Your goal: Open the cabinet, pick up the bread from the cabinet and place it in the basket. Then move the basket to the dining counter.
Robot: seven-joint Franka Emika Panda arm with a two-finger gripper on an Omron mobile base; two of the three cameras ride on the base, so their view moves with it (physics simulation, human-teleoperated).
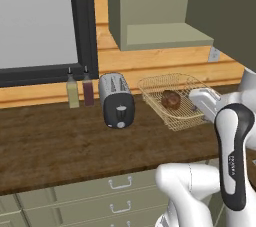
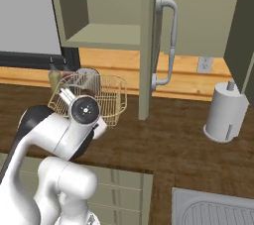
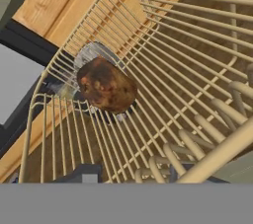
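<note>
Main risk for you: the basket tips or slides off the grip while lifted. It's light wire, you're holding one rim, and the bread sits loose inside and could roll out. Swinging toward the open cabinet door could also clip it. The gripper is at the basket's near right rim; can't tell whether it's clamped on the wire or just beside it. Bread lies mid-basket, held up above the worktop, just beyond the hand.
</note>
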